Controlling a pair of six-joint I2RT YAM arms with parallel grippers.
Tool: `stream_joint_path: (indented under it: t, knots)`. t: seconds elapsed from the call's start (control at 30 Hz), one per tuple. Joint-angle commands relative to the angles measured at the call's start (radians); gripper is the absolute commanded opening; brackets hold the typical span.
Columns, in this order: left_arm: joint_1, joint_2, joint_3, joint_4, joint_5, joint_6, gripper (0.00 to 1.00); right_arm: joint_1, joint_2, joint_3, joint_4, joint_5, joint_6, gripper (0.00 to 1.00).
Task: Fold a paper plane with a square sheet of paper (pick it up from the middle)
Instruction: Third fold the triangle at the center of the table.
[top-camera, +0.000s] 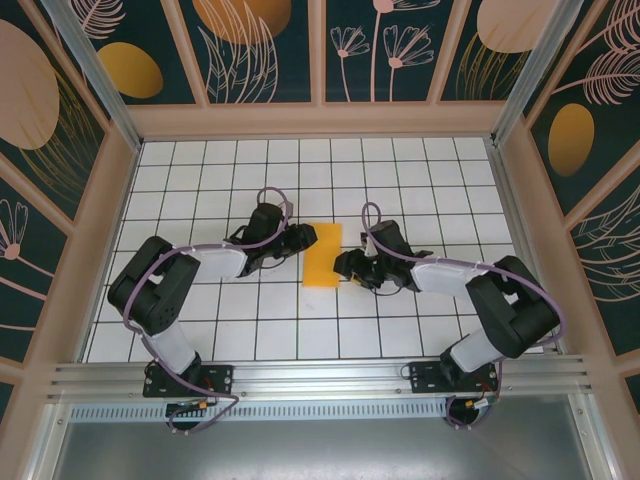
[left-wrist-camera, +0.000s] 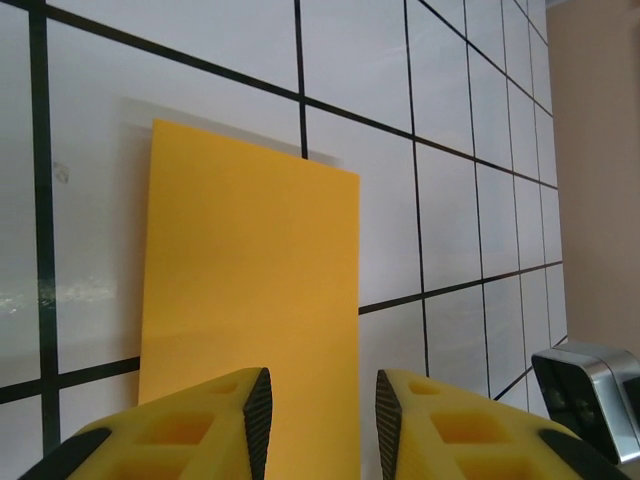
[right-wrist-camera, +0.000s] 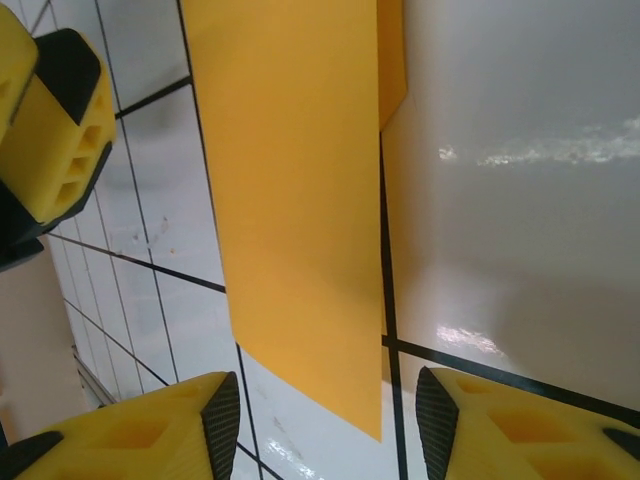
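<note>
Centre of the gridded table (top-camera: 200, 330): the square sheet of paper (top-camera: 322, 255) lies flat as a narrow orange-yellow rectangle, apparently doubled over, with a second layer peeking out along one edge in my right wrist view (right-wrist-camera: 290, 200). My left gripper (top-camera: 300, 240) sits at its left edge and my right gripper (top-camera: 347, 266) at its near right corner.

From my left wrist, the sheet (left-wrist-camera: 250, 290) runs under my left gripper (left-wrist-camera: 322, 405), whose jaws stand part open, gripping nothing. My right gripper (right-wrist-camera: 328, 410) gapes wider, also empty, straddling the paper's near edge.

I judge the sheet very light, limp and easily creased or torn, and likely to skate on the glossy table. A pinch at mid-edge, near the fold where it is stiffest, looks safest.
</note>
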Motion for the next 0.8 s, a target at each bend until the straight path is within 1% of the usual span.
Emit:
stream_joint_path:
  t: [0.0, 0.17, 0.27, 0.43, 0.53, 0.63, 0.77]
  knots:
    - [-0.004, 0.014, 0.022, 0.018, 0.008, -0.01, 0.36, 0.013, 0.032, 0.024, 0.009, -0.009, 0.011, 0.52]
    - [-0.004, 0.018, 0.022, 0.017, 0.008, -0.01, 0.36, 0.031, 0.047, 0.029, 0.039, -0.035, 0.013, 0.51]
    - [-0.004, 0.018, 0.022, 0.012, 0.003, -0.009, 0.36, 0.046, 0.056, 0.032, 0.057, -0.056, 0.025, 0.48]
    - [-0.003, 0.014, 0.018, 0.009, -0.006, -0.007, 0.36, 0.051, 0.084, 0.013, 0.131, -0.11, 0.089, 0.43]
    - [-0.005, 0.01, 0.018, 0.005, -0.01, -0.002, 0.37, 0.051, 0.073, 0.007, 0.121, -0.081, 0.111, 0.36]
    - [-0.004, 0.011, 0.015, 0.012, -0.007, 0.0, 0.37, 0.047, 0.044, -0.01, 0.104, -0.044, 0.128, 0.25]
    - [-0.005, 0.024, 0.008, 0.066, 0.039, -0.01, 0.35, 0.026, 0.012, -0.021, 0.05, -0.042, 0.117, 0.1]
